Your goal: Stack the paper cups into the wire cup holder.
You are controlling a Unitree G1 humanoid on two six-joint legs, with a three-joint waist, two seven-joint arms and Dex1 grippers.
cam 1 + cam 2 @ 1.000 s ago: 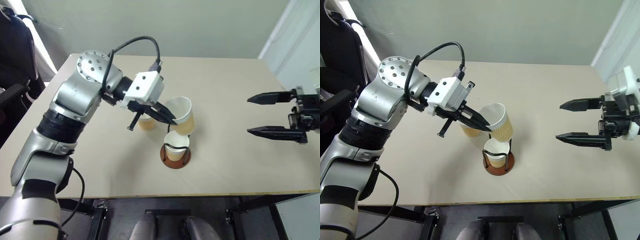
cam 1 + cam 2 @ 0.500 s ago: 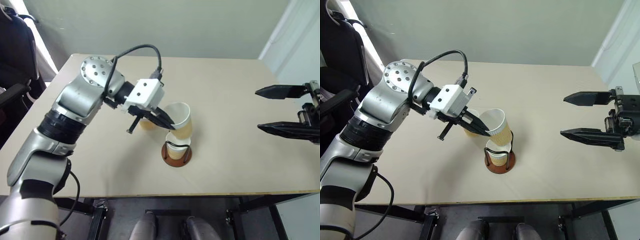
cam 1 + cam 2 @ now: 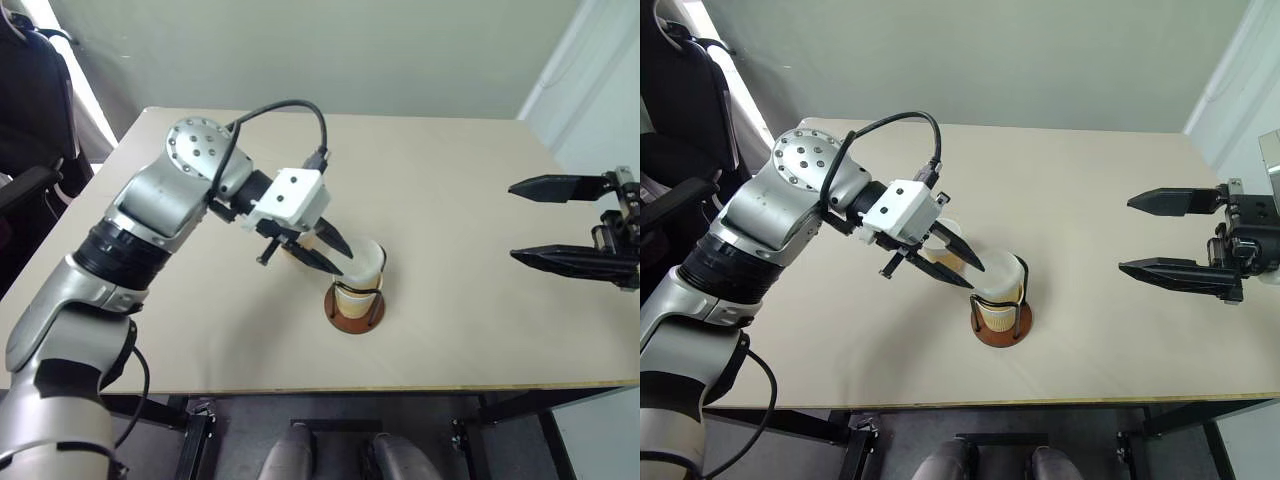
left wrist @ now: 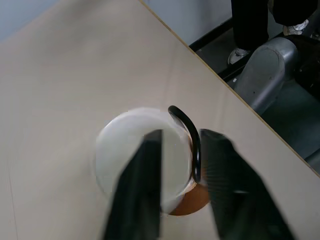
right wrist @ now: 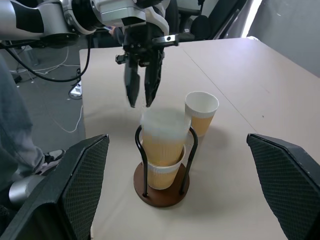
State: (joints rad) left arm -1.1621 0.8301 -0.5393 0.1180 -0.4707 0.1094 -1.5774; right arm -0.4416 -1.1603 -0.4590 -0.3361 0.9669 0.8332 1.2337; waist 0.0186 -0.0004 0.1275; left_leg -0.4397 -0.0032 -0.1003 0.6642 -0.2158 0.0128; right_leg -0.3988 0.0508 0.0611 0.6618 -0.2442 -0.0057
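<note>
Looking down from the head views, the left gripper (image 3: 334, 254) hangs parted and empty just above two nested paper cups (image 3: 361, 270) in the wire cup holder (image 3: 353, 311), a third cup (image 3: 946, 252) behind its fingers. From the right wrist, that third cup (image 5: 201, 113) stands free beside the holder on the table (image 5: 260, 95); the right gripper (image 3: 565, 220) gapes wide, empty, well apart.

Counting three paper cups here: two nested (image 5: 164, 131) (image 5: 161, 172) in the one wire cup holder (image 5: 161, 190), and one more (image 5: 201, 111) standing on the surface (image 5: 260, 100) just beside it.
</note>
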